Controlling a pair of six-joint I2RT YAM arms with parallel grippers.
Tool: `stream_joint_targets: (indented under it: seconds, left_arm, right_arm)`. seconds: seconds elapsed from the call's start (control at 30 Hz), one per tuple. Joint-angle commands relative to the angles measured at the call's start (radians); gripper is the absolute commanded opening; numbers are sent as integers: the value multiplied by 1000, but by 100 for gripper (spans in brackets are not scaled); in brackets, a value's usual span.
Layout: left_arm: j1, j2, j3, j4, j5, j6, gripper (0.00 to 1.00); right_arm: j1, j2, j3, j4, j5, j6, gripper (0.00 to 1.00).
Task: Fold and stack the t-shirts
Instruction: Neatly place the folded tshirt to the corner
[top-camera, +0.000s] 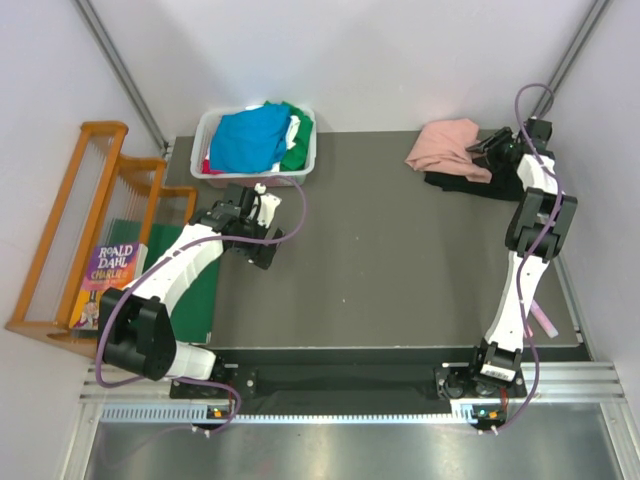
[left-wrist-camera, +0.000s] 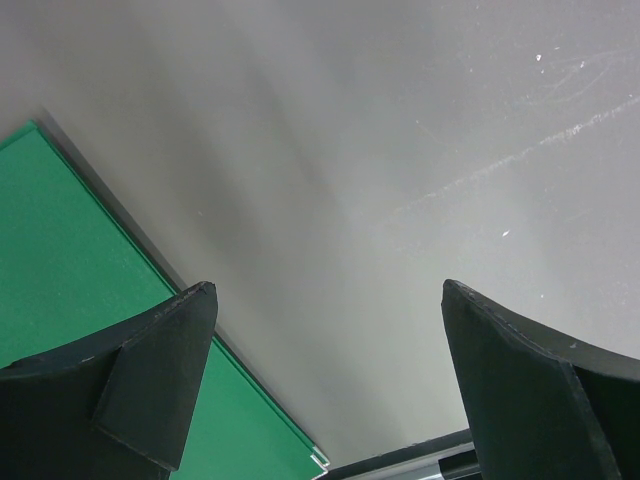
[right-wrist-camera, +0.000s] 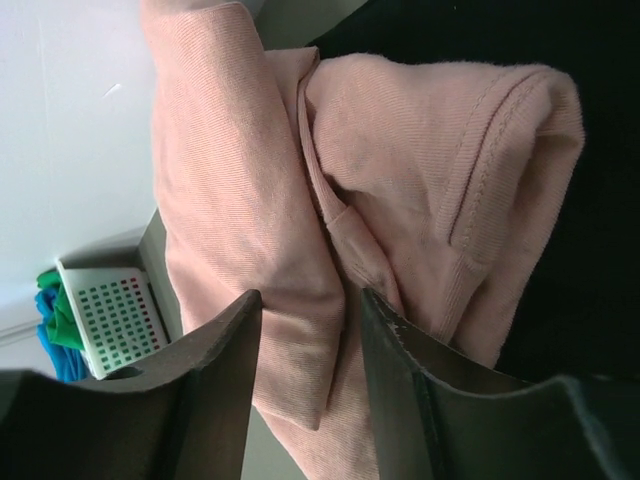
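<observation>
Evidently the right gripper (right-wrist-camera: 305, 305) clamps its jaws on a fold of the dusty-pink t-shirt (right-wrist-camera: 430, 140), heaped on the black t-shirt (top-camera: 450, 182) at the far right — likely to drag it out for folding. The left gripper (left-wrist-camera: 328, 295) hovers empty, jaws wide apart.

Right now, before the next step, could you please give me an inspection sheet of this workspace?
Surface: dark grey table, faint scratches under the left arm.
Job's things: pink t-shirt bunched on black t-shirt, far right corner; other shirts, blue, green, white and red, heaped in white basket, far left.
Clutter: small pink item by the right edge, too small to identify.
Tools: left tool open over bare table; right tool closing on a fold of the pink t-shirt.
Cables: purple cables loop along both arms.
Surroundings: wooden rack holding a book; green board beside the left edge.
</observation>
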Motion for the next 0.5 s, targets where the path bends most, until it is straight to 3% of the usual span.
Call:
stream_joint_targets:
  seconds: [0.0, 0.33, 0.47]
  left_arm:
    - [4, -33, 8, -1, -1, 8, 98]
    - [4, -27, 7, -1, 7, 2, 98]
    - [4, -29, 11, -4, 5, 1, 98]
  right_arm:
    - [15, -25, 33, 14, -9, 21, 42]
    - [34, 6, 139, 2, -28, 43, 15]
    - [34, -36, 105, -4, -14, 26, 10]
